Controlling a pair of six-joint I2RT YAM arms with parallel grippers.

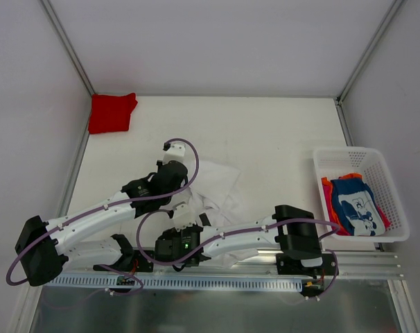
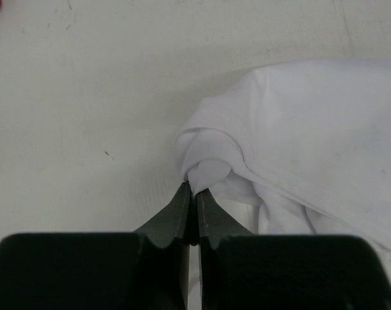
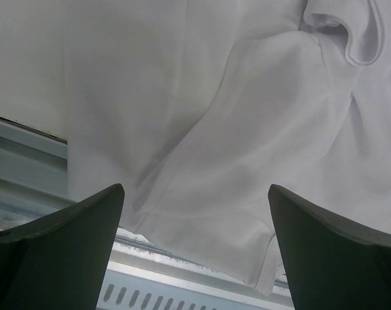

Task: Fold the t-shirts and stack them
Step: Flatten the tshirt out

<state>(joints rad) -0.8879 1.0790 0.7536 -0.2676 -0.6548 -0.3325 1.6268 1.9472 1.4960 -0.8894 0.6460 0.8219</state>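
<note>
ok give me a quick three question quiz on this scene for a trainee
1. True or false: the red t-shirt lies in the basket.
2. Fill in: the right end effector hangs over white cloth with its jaws ____.
3. What is the left end effector shut on?
A. a fold of the white t-shirt
B. the basket rim
C. nothing

Key
1. False: it sits folded at the far left corner of the table.
2. open
3. A
</note>
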